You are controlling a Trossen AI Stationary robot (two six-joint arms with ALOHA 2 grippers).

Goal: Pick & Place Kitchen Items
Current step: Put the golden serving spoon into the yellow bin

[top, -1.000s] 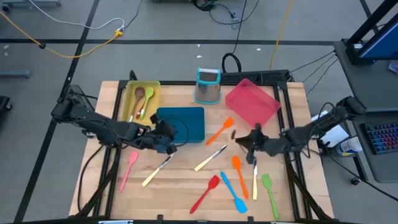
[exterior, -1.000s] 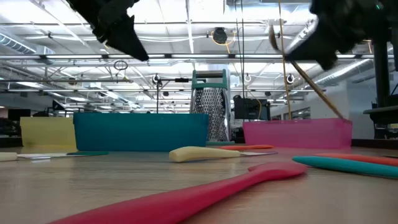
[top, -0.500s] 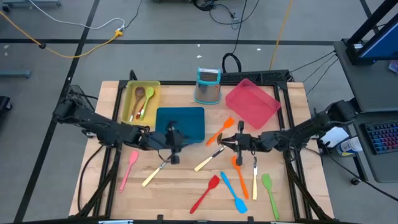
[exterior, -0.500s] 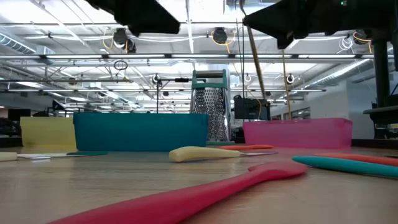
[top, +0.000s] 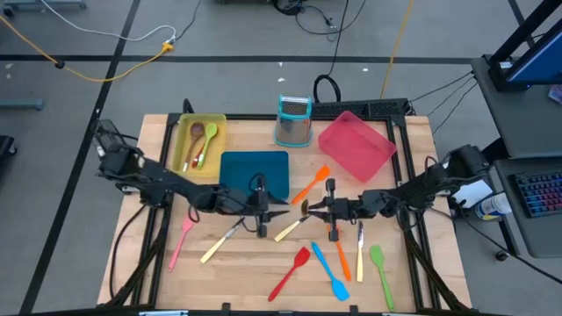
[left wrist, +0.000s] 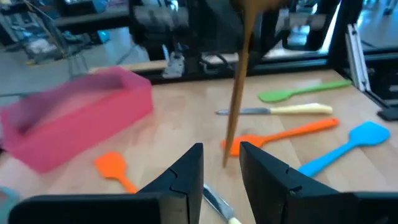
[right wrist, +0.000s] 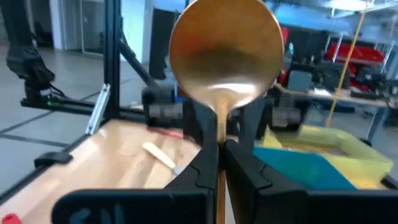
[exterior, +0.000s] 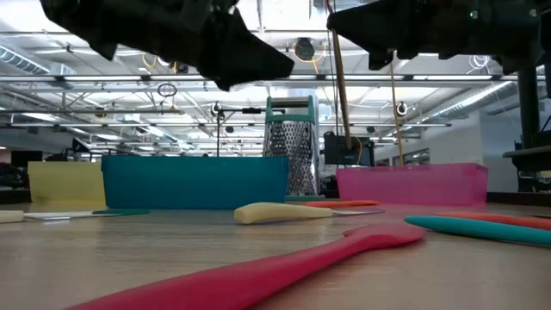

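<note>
My right gripper [top: 305, 209] [right wrist: 219, 155] is shut on a wooden spoon [right wrist: 224, 50] in the air above the table's middle. The spoon's bowl is up and its handle [exterior: 337, 86] hangs down. My left gripper [top: 279, 211] [left wrist: 221, 168] is open and faces it from the table's left. The handle's lower end [left wrist: 233, 137] stands just ahead of the gap between the left fingers, and I see no touch. Several spatulas and cream-handled knives lie flat on the table, among them an orange spatula [top: 312, 183] and a knife [top: 294, 226]. My right gripper pinches the wooden spoon's neck [right wrist: 218, 127], just below the bowl, between its two fingers. The fingers lie about level, coming from the table's right, across the handle. The spoon is lifted clear, nearly upright, with its handle hanging below the fingers.
A yellow tray [top: 215, 123] with spoons stands at the far left, a blue tray [top: 255, 171] beside it, and a pink tray [top: 356, 145] at the far right. A metal grater [top: 294, 118] stands between them. Red [top: 290, 272], blue [top: 329, 272], green [top: 379, 268] and pink [top: 180, 237] spatulas lie near the front edge.
My right gripper has carried the spoon toward the table's left, and the spoon has gone from slanted to nearly upright. My left gripper has gone toward the table's right. The two grippers now face each other closely above the table's middle.
</note>
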